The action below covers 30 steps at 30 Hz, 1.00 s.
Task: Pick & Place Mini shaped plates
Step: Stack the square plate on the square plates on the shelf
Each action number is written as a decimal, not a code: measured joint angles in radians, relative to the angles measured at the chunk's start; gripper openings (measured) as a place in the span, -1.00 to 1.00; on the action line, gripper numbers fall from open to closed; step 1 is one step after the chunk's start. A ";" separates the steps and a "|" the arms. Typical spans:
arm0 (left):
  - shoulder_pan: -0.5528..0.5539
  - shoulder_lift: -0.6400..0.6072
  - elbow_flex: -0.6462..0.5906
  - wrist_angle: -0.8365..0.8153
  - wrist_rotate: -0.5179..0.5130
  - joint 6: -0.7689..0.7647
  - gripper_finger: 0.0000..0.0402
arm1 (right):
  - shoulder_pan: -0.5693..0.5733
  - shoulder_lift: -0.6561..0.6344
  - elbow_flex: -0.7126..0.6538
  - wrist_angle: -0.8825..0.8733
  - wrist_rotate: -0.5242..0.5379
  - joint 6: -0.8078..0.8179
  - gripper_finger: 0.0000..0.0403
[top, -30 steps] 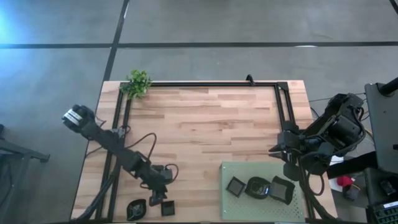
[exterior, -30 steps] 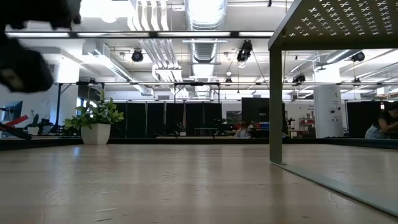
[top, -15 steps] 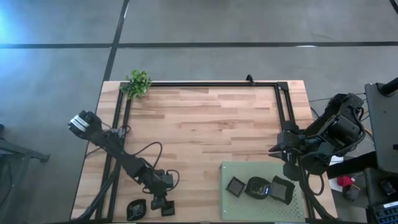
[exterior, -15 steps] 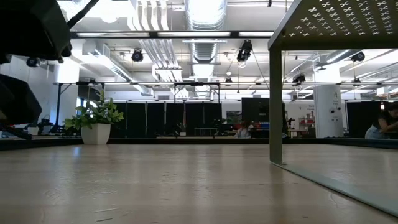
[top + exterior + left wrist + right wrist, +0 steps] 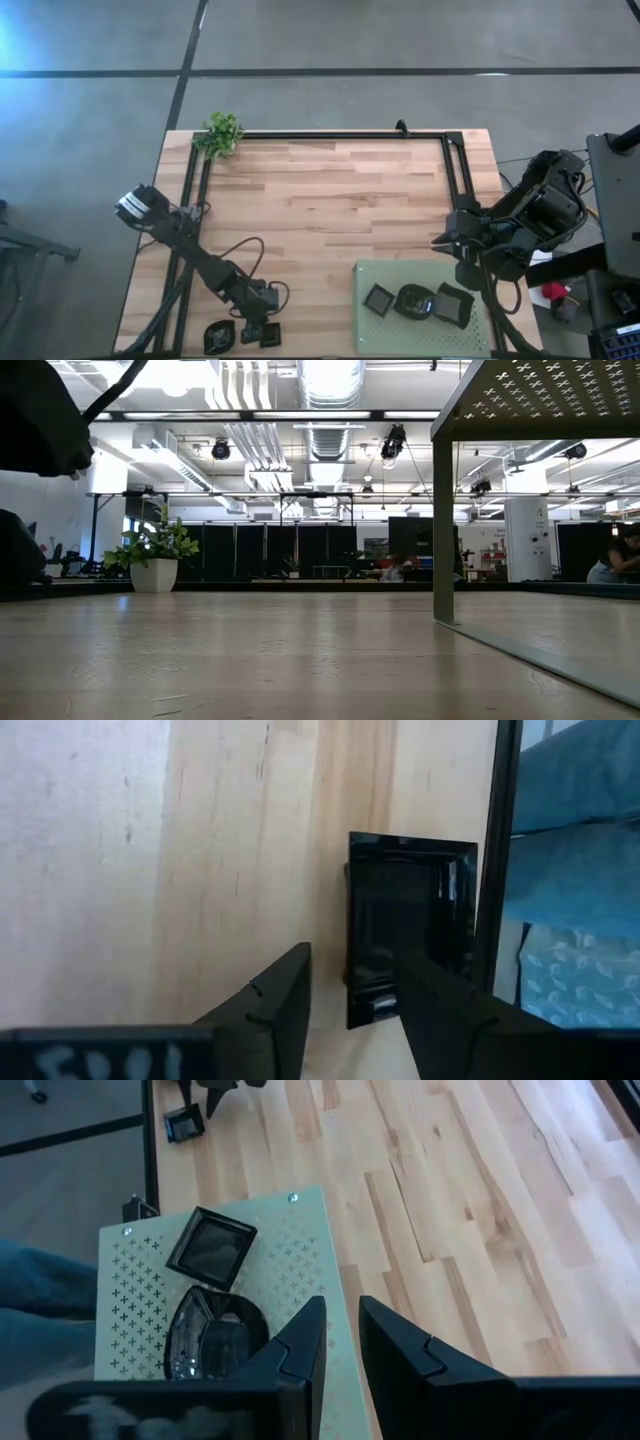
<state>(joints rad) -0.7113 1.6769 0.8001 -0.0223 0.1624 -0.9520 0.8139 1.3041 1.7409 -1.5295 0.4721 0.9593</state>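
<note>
Left gripper (image 5: pixel 350 1010) has come down to the square plate (image 5: pixel 410 925), jaws open, empty; it may knock the plate off the table edge (image 5: pixel 490 900).

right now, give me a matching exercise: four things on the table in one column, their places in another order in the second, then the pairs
Things:
1. plant
2. green stand
3. left end effector
4. right end effector

Places:
A. near right corner of the table
B. over a square plate at the near left edge
C. far left corner of the table
D. above the table's right side, just beyond the stand

Pairs: 1-C, 2-A, 3-B, 4-D
</note>
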 joint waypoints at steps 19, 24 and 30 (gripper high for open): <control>0.008 0.000 0.061 -0.027 0.031 -0.018 -0.99 | 0.000 -0.001 0.000 0.000 0.001 -0.028 -0.71; 0.027 -0.050 0.136 -0.157 -0.020 -0.025 -1.00 | 0.000 -0.001 0.000 0.000 0.053 -0.029 -0.71; 0.078 -0.124 0.237 -0.441 -0.161 -0.022 -1.00 | -0.001 -0.002 0.000 0.000 0.192 -0.046 -0.71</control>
<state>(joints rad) -0.6337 1.5530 1.0372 -0.4635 0.0016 -0.9735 0.8129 1.3025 1.7409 -1.5295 0.6644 0.9131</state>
